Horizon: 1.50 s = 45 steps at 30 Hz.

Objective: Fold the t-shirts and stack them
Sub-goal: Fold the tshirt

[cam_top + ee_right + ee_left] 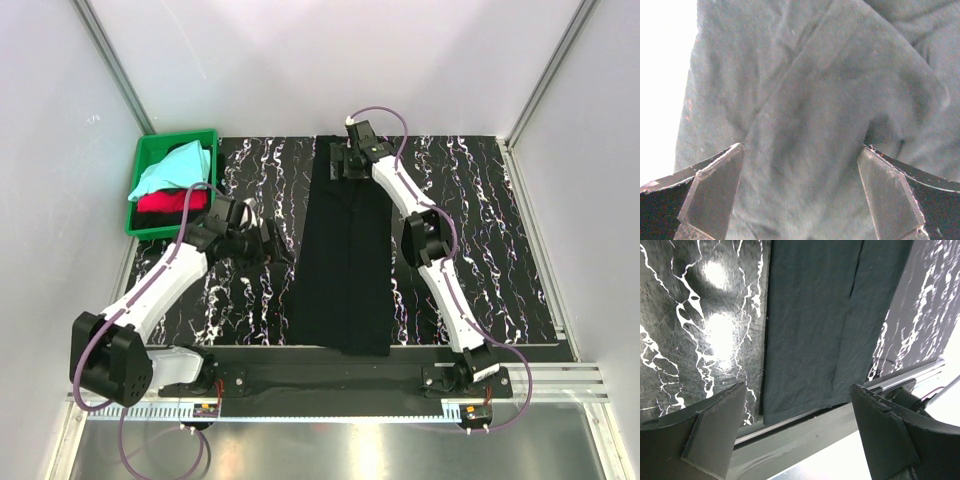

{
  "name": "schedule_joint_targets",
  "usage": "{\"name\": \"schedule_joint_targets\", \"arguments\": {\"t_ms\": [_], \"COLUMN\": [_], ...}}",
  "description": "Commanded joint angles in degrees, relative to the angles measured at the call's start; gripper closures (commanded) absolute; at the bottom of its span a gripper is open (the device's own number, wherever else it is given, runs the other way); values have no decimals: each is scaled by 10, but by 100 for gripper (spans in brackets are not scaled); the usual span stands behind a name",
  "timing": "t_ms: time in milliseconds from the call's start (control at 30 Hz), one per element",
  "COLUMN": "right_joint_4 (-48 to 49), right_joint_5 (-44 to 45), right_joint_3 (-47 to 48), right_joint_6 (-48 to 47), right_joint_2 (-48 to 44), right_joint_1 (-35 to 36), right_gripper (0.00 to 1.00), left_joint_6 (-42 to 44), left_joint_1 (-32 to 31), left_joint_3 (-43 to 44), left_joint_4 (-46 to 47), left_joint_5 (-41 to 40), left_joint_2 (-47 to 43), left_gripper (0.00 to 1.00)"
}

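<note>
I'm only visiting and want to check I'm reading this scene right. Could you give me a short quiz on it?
1. True or false: the black t-shirt lies inside the green crate.
2. Which arm's gripper is at the black t-shirt's far end? A) left B) right
3. Fill in: in the crate, the ___ t-shirt lies on top of the red t-shirt.
Key: 1 false. 2 B, the right gripper. 3 aqua: the aqua t-shirt.
</note>
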Motion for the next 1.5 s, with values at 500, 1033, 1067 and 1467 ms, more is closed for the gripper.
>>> {"name": "schedule_joint_targets", "arguments": {"t_ms": [500, 1033, 1067, 1467], "right_joint_4": [-50, 117, 116, 160], "right_joint_5": [-267, -358, -343, -309], "right_joint_3": [-811, -1412, -1416, -1448], "right_joint_6": [170, 410, 404, 423], "right_joint_2": [-695, -1129, -1132, -1103], "right_joint_1": [1, 11, 11, 11], "right_gripper": [8, 41, 41, 45], "left_joint_6": [42, -27, -31, -55], "left_joint_1": [-54, -115, -115, -118], "left_joint_3": [-177, -288, -290, -325], "left_joint_4": [152, 213, 218, 233], "left_joint_5": [163, 126, 126, 111], "left_joint_2": [47, 32, 33, 26], "left_gripper": [28, 41, 42, 49]}}
